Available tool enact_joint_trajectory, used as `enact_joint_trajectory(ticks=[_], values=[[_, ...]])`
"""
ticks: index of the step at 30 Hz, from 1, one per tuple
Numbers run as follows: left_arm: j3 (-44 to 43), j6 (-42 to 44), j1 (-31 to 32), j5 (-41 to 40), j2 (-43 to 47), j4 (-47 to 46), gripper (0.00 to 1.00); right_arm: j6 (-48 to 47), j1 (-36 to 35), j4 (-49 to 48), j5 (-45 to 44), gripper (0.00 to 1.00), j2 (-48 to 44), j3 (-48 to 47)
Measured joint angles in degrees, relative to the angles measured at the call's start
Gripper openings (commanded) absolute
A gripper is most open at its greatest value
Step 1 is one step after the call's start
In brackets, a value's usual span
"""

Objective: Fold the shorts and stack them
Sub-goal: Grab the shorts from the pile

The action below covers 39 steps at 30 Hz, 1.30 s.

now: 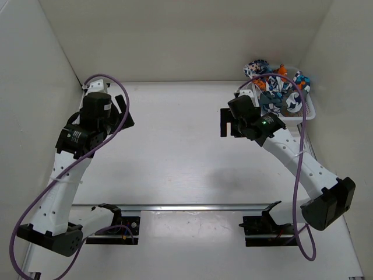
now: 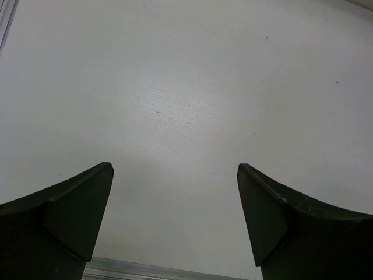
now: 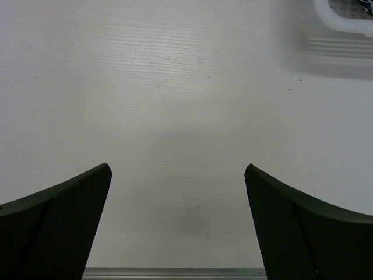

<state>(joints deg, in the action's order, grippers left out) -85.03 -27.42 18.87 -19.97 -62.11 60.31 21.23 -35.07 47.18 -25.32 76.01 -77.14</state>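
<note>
The printed shorts (image 1: 278, 87) lie bunched in a white mesh basket (image 1: 310, 114) at the far right of the table. My right gripper (image 1: 225, 124) is open and empty over bare table, just left of the basket. In the right wrist view the gripper (image 3: 178, 175) has its jaws wide apart, and a corner of the basket (image 3: 344, 17) shows at top right. My left gripper (image 1: 125, 112) is open and empty at the far left, over bare table. In the left wrist view the gripper (image 2: 175, 175) has nothing between its fingers (image 2: 70, 216).
White walls enclose the table on the left, back and right. A metal rail (image 1: 186, 207) runs along the near edge between the arm bases. Purple cables (image 1: 300, 175) hang along both arms.
</note>
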Motion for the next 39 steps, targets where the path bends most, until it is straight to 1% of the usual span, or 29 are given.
enact_joint_trajectory(ticks=[7, 10, 12, 13, 14, 15, 17, 18, 19, 20, 21, 23, 25, 28, 30, 32, 33, 34, 37, 38, 39], values=[[1.9, 2.4, 0.0, 3.1, -2.5, -0.7, 1.00, 3.0, -0.3, 2.8, -4.5, 1.00, 1.0, 0.0], [1.9, 3.0, 0.0, 4.4, -2.6, -0.9, 1.00, 3.8, 0.5, 3.7, -4.9, 1.00, 0.3, 0.0], [1.9, 3.2, 0.0, 5.2, -2.6, -0.9, 1.00, 3.7, 2.9, 4.0, -4.3, 0.93, -1.0, 0.0], [1.9, 3.3, 0.0, 5.7, -2.6, -0.9, 1.00, 3.3, 4.7, 4.0, -4.1, 0.87, -1.7, 0.0], [2.1, 3.4, 0.0, 6.1, -2.6, -1.0, 1.00, 2.6, 7.4, 4.1, -3.7, 0.78, -2.3, 0.0], [2.4, 3.5, 0.0, 6.6, -2.5, -1.3, 1.00, 1.9, 10.5, 4.2, -2.8, 0.74, -2.7, -0.3], [3.5, 3.4, 0.0, 7.4, -2.1, -1.5, 1.00, 0.5, 18.4, 4.3, -0.4, 0.73, -2.2, -2.1], [4.1, 3.4, 0.0, 7.7, -2.0, -1.6, 1.00, -0.1, 22.5, 4.1, 1.2, 0.76, -1.2, -3.7], [4.7, 3.4, 0.0, 8.3, -1.9, -1.6, 1.00, -0.7, 26.4, 3.8, 2.6, 0.82, 0.3, -5.5], [5.1, 3.4, 0.0, 8.9, -2.0, -1.4, 1.00, -1.1, 29.8, 3.4, 4.1, 0.89, 2.0, -7.4], [5.4, 3.4, 0.0, 9.2, -2.2, -1.4, 1.00, -1.7, 32.9, 3.1, 5.7, 1.00, 4.6, -9.8], [5.6, 3.4, 0.0, 10.2, -2.5, -1.2, 1.00, -2.9, 37.2, 2.2, 8.5, 1.00, 10.5, -15.3], [5.7, 3.4, 0.0, 10.7, -2.7, -1.2, 1.00, -3.9, 39.5, 1.9, 11.0, 1.00, 17.8, -21.9], [5.7, 3.4, 0.0, 11.2, -2.9, -1.2, 1.00, -4.4, 41.4, 0.9, 15.3, 1.00, 30.1, -31.9], [5.7, 3.3, 0.0, 11.3, -3.1, -0.9, 1.00, -4.4, 42.1, 0.5, 18.1, 1.00, 37.2, -36.9], [5.7, 3.1, 0.0, 11.2, -3.5, -0.3, 1.00, -4.3, 42.4, 0.2, 20.4, 0.91, 42.7, -40.0], [5.6, 3.0, 0.0, 11.2, -3.8, -0.1, 1.00, -4.2, 42.5, 0.0, 21.3, 0.84, 45.1, -40.9], [5.6, 3.0, 0.0, 11.2, -4.0, 0.1, 1.00, -4.0, 42.6, -0.5, 21.9, 0.66, 47.0, -41.4], [5.5, 2.8, 0.0, 11.0, -4.4, 1.2, 1.00, -3.6, 42.8, -1.5, 22.5, 0.29, 50.3, -41.5], [5.5, 2.7, 0.0, 11.0, -4.4, 1.5, 1.00, -3.2, 42.8, -2.0, 22.4, 0.09, 50.6, -41.5], [5.5, 2.5, 0.0, 11.0, -4.5, 1.8, 1.00, -3.1, 42.8, -2.4, 22.2, 0.00, 50.6, -41.5]])
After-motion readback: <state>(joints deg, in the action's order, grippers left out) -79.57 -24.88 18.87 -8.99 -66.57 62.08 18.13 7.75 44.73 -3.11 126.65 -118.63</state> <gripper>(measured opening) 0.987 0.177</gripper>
